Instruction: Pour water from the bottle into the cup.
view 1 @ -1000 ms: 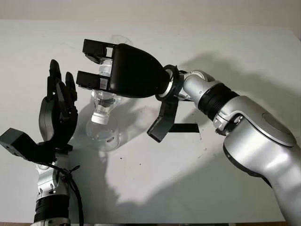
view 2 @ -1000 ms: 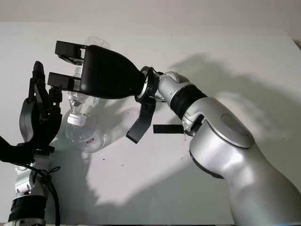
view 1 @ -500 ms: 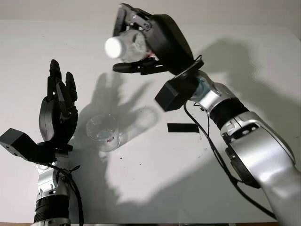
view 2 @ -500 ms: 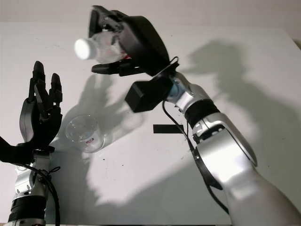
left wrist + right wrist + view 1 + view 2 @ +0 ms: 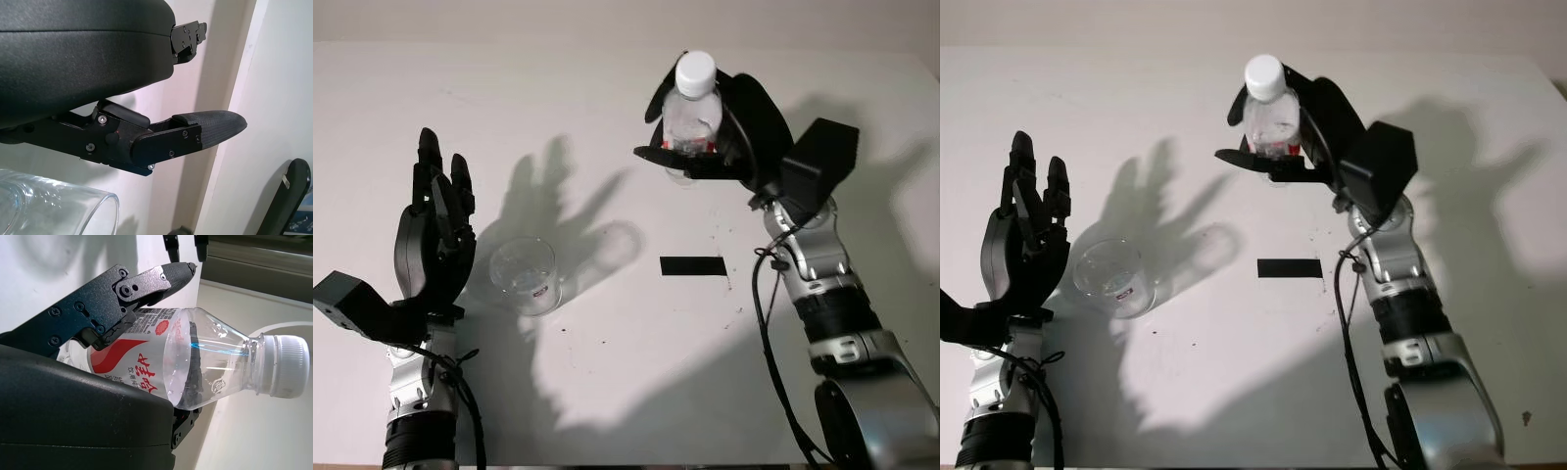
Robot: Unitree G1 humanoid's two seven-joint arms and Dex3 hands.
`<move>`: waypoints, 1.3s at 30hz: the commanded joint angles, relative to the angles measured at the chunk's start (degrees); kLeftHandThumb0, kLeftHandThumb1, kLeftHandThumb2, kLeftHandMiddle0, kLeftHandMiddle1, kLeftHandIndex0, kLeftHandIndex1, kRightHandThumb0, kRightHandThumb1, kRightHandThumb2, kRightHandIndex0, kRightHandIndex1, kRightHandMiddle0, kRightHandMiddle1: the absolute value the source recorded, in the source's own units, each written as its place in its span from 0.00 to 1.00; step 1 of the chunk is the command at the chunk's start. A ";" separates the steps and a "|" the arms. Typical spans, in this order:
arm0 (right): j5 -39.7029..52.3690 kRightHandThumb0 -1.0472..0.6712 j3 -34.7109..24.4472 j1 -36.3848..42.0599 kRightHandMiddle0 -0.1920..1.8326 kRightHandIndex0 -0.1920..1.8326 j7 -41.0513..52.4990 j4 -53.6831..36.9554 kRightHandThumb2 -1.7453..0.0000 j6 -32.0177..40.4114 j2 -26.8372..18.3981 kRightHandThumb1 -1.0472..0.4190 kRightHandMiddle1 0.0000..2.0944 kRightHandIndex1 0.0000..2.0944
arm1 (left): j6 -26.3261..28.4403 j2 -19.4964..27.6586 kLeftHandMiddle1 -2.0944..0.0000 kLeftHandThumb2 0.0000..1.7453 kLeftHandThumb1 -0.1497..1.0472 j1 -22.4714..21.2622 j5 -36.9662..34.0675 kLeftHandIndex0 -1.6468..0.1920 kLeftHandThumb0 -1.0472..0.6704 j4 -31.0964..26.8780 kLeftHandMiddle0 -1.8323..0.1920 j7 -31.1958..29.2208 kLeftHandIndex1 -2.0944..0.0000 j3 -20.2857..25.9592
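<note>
At the left we see our left hand (image 5: 435, 235) raised beside the cup (image 5: 524, 275), holding nothing, released; the cup stands on the table (image 5: 626, 372), a red mark on its side too small to read. Further right, well apart from the cup, our right hand (image 5: 724, 132) grasps the bottle (image 5: 693, 108) upright, white cap on; we judge the pour either finished or unstarted. Its red-and-white label (image 5: 132, 360) bears Chinese writing we cannot read.

The cup (image 5: 525, 274) stands on the tabletop (image 5: 626, 382) at centre left, just right of the left hand (image 5: 433, 235). The water bottle (image 5: 693, 103) sits upright in the right hand (image 5: 724, 127) at upper centre, with a tape strip (image 5: 692, 265) below it.
</note>
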 commanded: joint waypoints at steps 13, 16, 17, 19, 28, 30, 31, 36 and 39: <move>5.86 0.39 -3.76 12.15 0.46 0.64 0.92 -17.08 0.77 15.33 2.21 0.00 1.00 1.00 | 0.91 -0.39 1.00 0.35 1.00 1.66 0.00 1.00 0.17 0.62 1.00 -0.18 1.00 -0.26; 5.62 0.38 -3.50 13.00 0.43 0.61 0.54 -16.27 0.77 17.85 2.98 0.00 1.00 1.00 | 0.92 -0.26 1.00 0.35 1.00 1.80 -0.16 1.00 0.17 0.48 1.00 -0.49 1.00 -0.18; 5.47 0.38 -3.49 13.16 0.43 0.61 0.14 -16.13 0.78 18.60 3.36 0.00 1.00 1.00 | 0.93 -0.21 1.00 0.35 1.00 1.84 -0.16 1.00 0.17 0.42 1.00 -0.54 1.00 -0.17; 4.57 0.38 -3.07 13.27 0.43 0.62 -0.65 -14.81 0.78 19.23 4.21 0.00 1.00 1.00 | 0.91 -0.18 1.00 0.35 1.00 1.91 -0.18 1.00 0.17 0.26 1.00 -0.58 1.00 -0.13; 2.09 0.37 -2.00 13.40 0.48 0.68 -0.99 -10.99 0.77 19.19 6.18 0.00 1.00 1.00 | 1.36 -0.12 1.00 0.36 1.00 2.65 -0.49 1.00 0.18 -0.81 1.00 -0.64 1.00 0.04; 1.66 0.36 -1.94 13.50 0.48 0.68 -1.20 -10.63 0.77 19.64 6.31 0.00 1.00 1.00 | 1.42 -0.11 1.00 0.36 1.00 2.77 -0.52 1.00 0.18 -0.97 1.00 -0.60 1.00 0.07; 1.45 0.36 -1.92 13.55 0.48 0.68 -1.22 -10.41 0.77 19.57 6.36 0.00 1.00 1.00 | 1.43 -0.08 1.00 0.36 1.00 2.82 -0.48 1.00 0.18 -1.04 1.00 -0.57 1.00 0.06; 0.23 0.36 -1.77 13.70 0.48 0.68 -1.07 -8.63 0.76 18.34 6.30 0.00 1.00 1.00 | 1.47 -0.04 1.00 0.36 1.00 2.90 -0.62 1.00 0.18 -1.11 1.00 -0.86 1.00 0.12; 0.27 0.36 -2.05 13.82 0.48 0.68 -1.03 -8.06 0.77 18.36 6.50 0.00 1.00 1.00 | 1.44 0.00 1.00 0.36 1.00 2.82 -0.67 1.00 0.18 -0.98 1.00 -0.98 1.00 0.17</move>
